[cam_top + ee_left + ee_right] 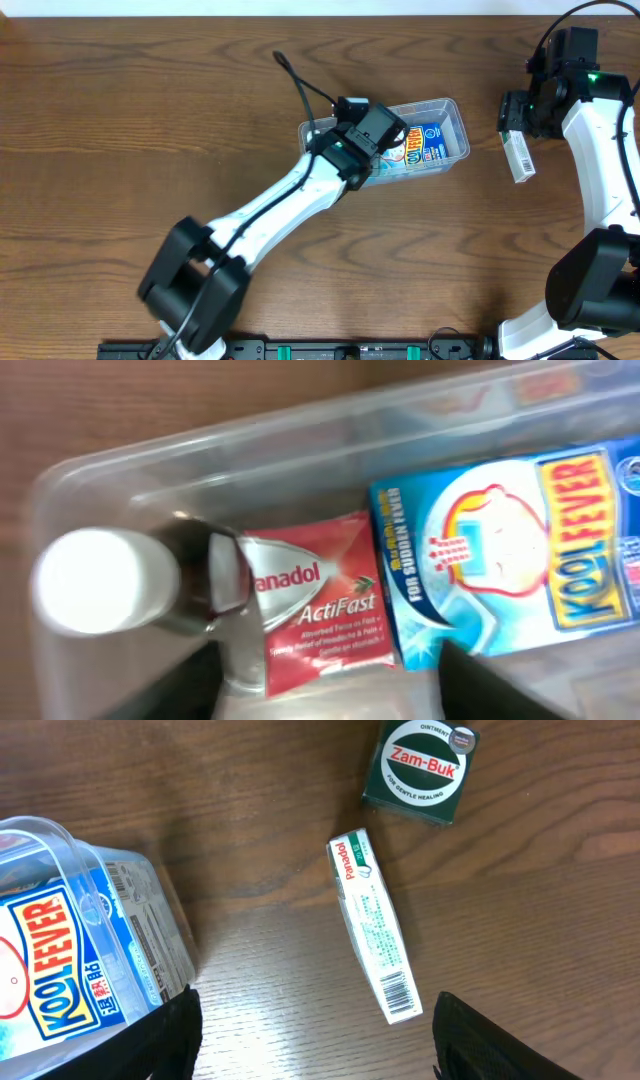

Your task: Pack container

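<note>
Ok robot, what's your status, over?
Left gripper open, over tub. Right gripper open, near white box, green box outside. Tub holds bottle, red sachet, blue pack. Nothing blocking.

Reads as a robotics lab bench, not a home: white-and-black left arm [290, 200] and matching right arm [605, 150] over a dark wood-grain tabletop [120, 120], black rail [300, 351] along the near edge, clear plastic rectangular tub [440, 102] of medicine packs [320, 610].

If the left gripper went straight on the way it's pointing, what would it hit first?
Probably the red Panadol ActiFast sachet lying in the container, beside the brown bottle; depth is unclear.
</note>
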